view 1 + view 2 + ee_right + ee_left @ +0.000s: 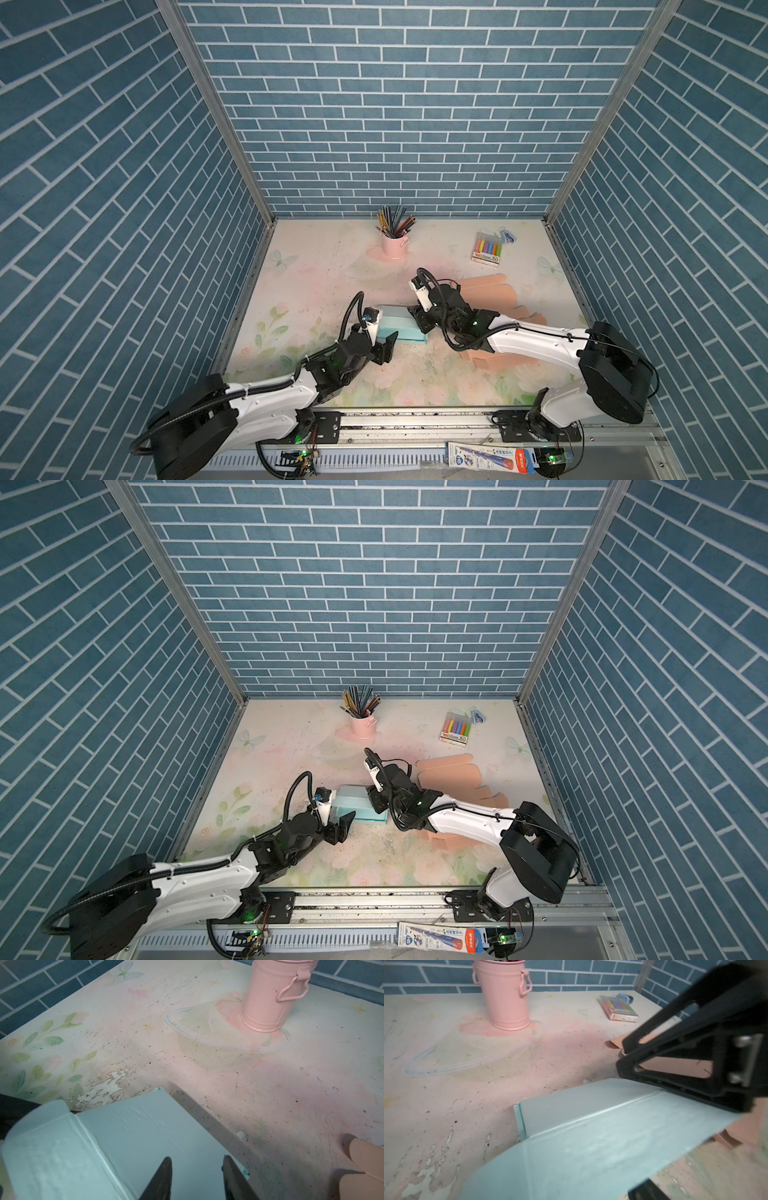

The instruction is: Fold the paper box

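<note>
Left wrist view: paper box (591,1157) near flap blurred and cut by the frame edge, pink bucket (506,995) rim cropped too; in both top views right arm (536,347) hides part of the peach card sheets (486,286), marker pack (487,248) print too small to read.

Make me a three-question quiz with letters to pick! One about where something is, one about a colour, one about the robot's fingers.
1. Where does the pink bucket stand? A) at the front edge B) near the back wall C) in the middle
2. What colour is the paper box? A) red B) black C) light blue
3. The right fingers are: A) apart, over the box B) shut on a pencil C) holding the bucket
Answers: 1 B, close to the back wall; 2 C, pale blue in every view; 3 A, a gap shows between them.
</note>
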You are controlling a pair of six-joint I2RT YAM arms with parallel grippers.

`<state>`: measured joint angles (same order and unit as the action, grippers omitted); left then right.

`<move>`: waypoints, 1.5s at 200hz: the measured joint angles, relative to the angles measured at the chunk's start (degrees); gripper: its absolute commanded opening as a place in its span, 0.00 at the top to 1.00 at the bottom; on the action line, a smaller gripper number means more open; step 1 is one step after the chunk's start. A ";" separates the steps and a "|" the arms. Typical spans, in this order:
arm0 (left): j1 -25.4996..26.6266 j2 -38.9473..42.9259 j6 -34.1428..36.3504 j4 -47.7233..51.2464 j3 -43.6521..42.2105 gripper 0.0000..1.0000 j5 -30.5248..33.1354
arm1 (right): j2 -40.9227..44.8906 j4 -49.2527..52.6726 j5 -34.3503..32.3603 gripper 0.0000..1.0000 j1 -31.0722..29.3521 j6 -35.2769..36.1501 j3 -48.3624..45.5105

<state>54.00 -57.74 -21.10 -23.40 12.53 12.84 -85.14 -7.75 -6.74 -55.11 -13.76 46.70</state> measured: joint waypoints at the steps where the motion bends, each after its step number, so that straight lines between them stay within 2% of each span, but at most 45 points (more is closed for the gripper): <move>1: 0.00 0.22 -0.07 0.28 0.11 0.12 -0.13 | -0.02 -0.02 0.00 0.58 0.00 0.00 0.00; 24: 0.02 5.05 -1.07 9.51 3.50 0.12 -3.80 | -0.46 -0.48 0.00 0.59 0.00 -0.02 0.00; 57: -0.57 11.13 -1.62 21.57 9.33 0.12 -5.88 | -0.52 -0.76 -0.02 0.59 0.00 -0.24 -0.31; 97: -5.09 14.01 -1.46 28.26 15.82 0.12 -8.76 | -1.14 -1.09 0.00 0.59 0.00 -0.87 -1.14; 147: -14.75 9.22 -0.96 28.15 16.48 0.17 -13.44 | -1.31 -1.27 0.13 0.60 0.00 -1.03 -1.97; 180: -20.00 1.42 -0.31 24.68 17.31 0.33 -16.68 | -1.31 -1.27 0.13 0.60 0.00 -1.40 -2.80; 234: -20.94 -10.67 1.38 18.82 18.95 0.39 -20.11 | -1.09 -1.46 0.04 0.60 0.00 -1.46 -3.72; 300: -20.98 -16.61 1.38 13.68 17.70 0.39 -21.11 | -1.09 -1.60 -0.07 0.60 0.00 -1.46 -4.57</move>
<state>33.01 -74.35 -19.73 -9.72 30.24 -8.27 -86.24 -9.34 -6.81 -55.11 -15.22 42.13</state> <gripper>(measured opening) 0.606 0.400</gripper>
